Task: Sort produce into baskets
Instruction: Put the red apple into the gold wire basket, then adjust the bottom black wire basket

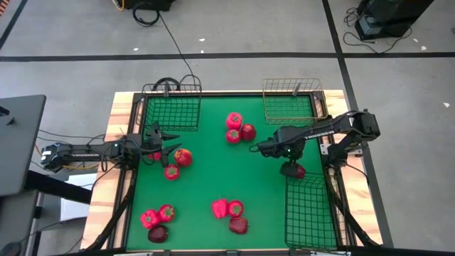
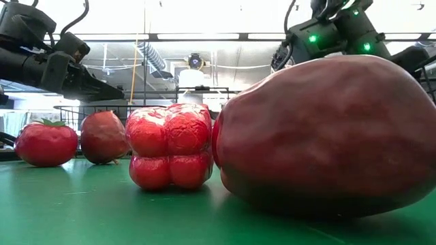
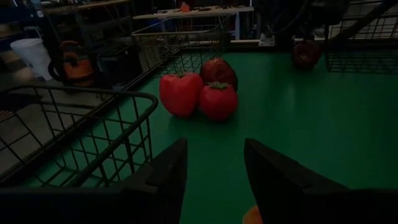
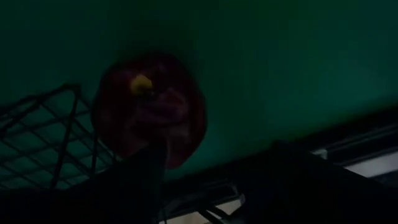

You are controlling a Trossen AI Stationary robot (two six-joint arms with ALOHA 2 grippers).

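Observation:
A dark red apple (image 1: 296,171) lies on the green table at the far end of the long black basket (image 1: 310,213). My right gripper (image 1: 290,166) hangs just above it, pointing steeply down, open; in the right wrist view the apple (image 4: 149,115) shows past one finger (image 4: 152,171), off to the side of the gap. My left gripper (image 1: 162,139) waits open by the squarish black basket (image 1: 170,110), nothing between its fingers (image 3: 168,180). A pepper (image 3: 180,93), a tomato (image 3: 217,101) and an apple (image 3: 219,70) sit together near the gold basket (image 1: 291,107). My right gripper stands over the dark red apple from above, one finger (image 4: 152,171) overlapping the apple's near side (image 4: 165,155). Whether that finger touches the apple, I cannot tell. The apple rests on the table.
A tomato and an apple (image 1: 183,157) lie just off my left gripper. More produce sits near the front edge: a group at the left (image 1: 156,217) and a pepper (image 2: 170,146) with a big dark apple (image 2: 327,136) at the middle. The wooden rim (image 1: 117,117) frames the table.

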